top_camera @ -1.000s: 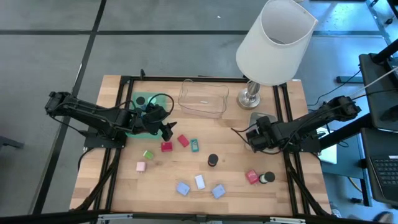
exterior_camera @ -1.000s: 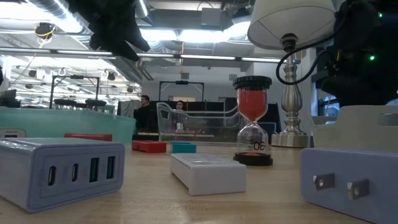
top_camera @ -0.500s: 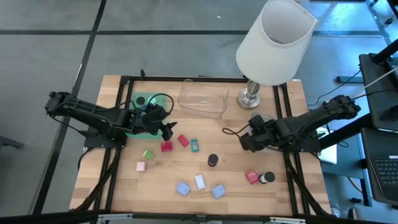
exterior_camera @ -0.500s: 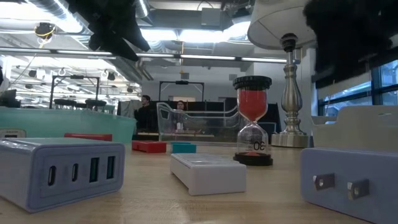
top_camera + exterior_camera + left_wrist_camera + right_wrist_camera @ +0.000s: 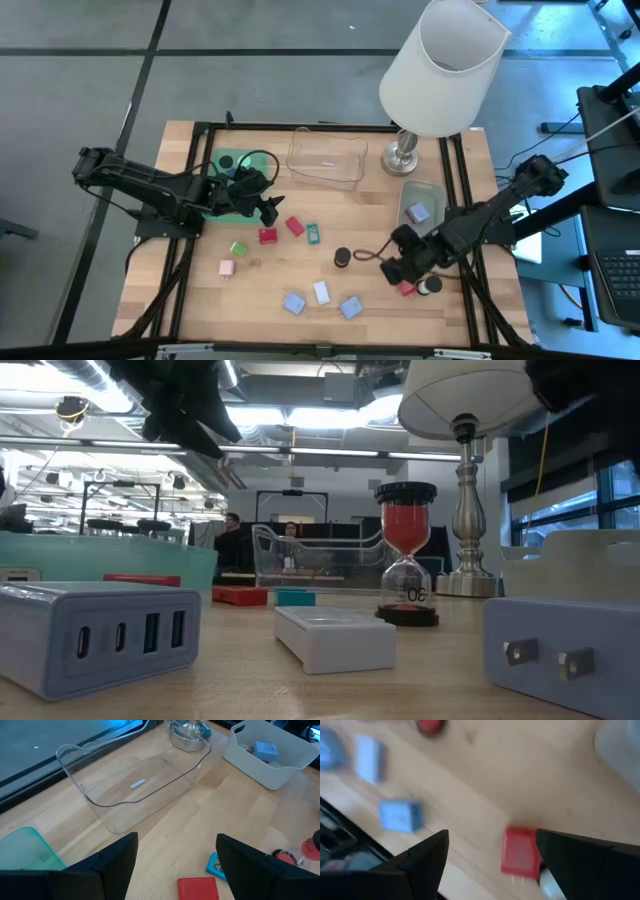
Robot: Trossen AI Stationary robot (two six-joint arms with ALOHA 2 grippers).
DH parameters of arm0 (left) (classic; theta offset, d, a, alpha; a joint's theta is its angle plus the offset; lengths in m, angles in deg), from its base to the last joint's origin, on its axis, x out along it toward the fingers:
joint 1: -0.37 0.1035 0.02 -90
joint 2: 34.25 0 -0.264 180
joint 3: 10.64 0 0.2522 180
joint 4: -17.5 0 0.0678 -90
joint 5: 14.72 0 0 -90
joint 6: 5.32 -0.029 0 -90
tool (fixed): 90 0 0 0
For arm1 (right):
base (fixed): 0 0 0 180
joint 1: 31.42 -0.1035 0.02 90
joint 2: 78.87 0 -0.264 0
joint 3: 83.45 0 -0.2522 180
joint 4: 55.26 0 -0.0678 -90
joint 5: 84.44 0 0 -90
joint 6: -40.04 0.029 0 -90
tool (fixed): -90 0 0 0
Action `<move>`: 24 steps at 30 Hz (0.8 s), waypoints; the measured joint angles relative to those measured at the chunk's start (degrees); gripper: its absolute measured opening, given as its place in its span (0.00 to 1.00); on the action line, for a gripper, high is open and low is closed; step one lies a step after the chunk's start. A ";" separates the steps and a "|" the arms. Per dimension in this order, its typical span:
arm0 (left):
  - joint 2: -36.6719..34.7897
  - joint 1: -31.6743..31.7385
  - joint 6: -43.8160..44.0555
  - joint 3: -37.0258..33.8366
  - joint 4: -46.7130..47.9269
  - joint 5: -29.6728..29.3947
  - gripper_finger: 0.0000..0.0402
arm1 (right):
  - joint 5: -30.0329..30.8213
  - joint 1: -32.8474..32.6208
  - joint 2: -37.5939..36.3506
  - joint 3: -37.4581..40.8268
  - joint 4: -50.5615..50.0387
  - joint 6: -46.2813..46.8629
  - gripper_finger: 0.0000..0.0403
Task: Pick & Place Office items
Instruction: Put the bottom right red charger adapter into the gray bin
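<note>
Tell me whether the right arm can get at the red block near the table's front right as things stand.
Probably yes. The right gripper hangs open over the red block, with the block in view between its fingers. Only the black-and-white disc next to the block might crowd one finger.

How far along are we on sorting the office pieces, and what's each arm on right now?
Done: one light-blue piece lies in the grey tray. The clear tray looks empty.

In hand: nothing is gripped. The right gripper, open, is over the red block near the table's right front; the left gripper waits open by the green tray.

Left: about a dozen pieces lie loose on the table.
</note>
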 joint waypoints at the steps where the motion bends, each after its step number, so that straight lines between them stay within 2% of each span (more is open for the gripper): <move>1: 0.00 0.00 0.00 0.00 0.00 0.00 0.66 | -1.43 -0.37 0.90 0.00 -0.21 0.81 0.75; 7: 0.00 0.00 0.01 0.00 0.00 0.00 0.66 | -5.28 -0.98 4.95 0.02 -0.90 1.76 0.75; 24: 0.01 0.00 0.04 0.00 0.00 0.04 0.66 | -7.45 -0.98 12.85 0.04 -2.45 0.28 0.75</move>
